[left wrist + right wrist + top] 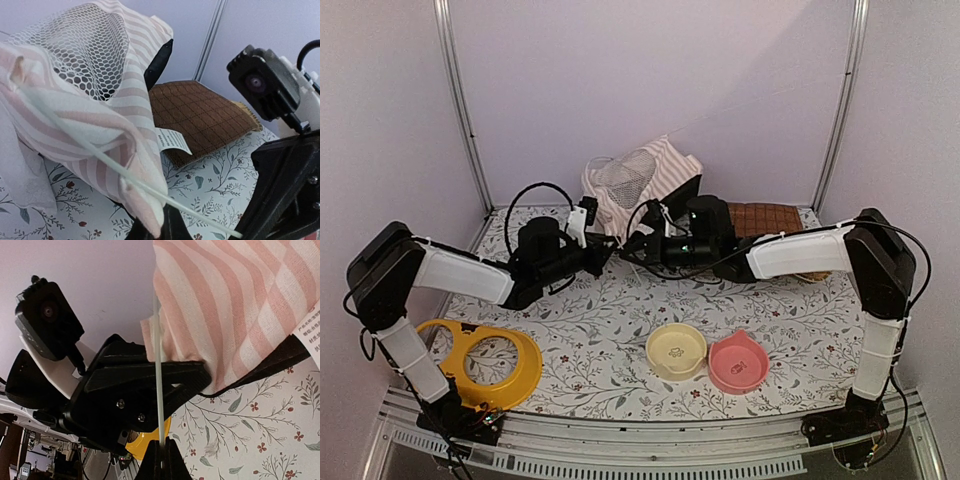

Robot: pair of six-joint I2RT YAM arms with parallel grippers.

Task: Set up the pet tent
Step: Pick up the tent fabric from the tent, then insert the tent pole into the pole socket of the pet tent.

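Observation:
The pet tent (638,180), pink-and-white striped with a white mesh panel, lies slumped at the back middle of the table. In the left wrist view, my left gripper (161,227) is shut on a striped corner of the tent (125,150). A thin clear pole (200,214) runs from the right gripper (287,185) across the front of the fabric. In the right wrist view, my right gripper (161,462) is shut on the end of the pole (157,365), which rises straight past the striped fabric (235,305). The two grippers meet near the tent's front edge: the left (603,256) and the right (635,245).
A brown quilted mat (765,217) lies at the back right, partly under the tent. A cream bowl (676,351) and a pink bowl (738,362) sit near the front. A yellow ring-shaped tray (485,362) lies at the front left. Walls close off the back and sides.

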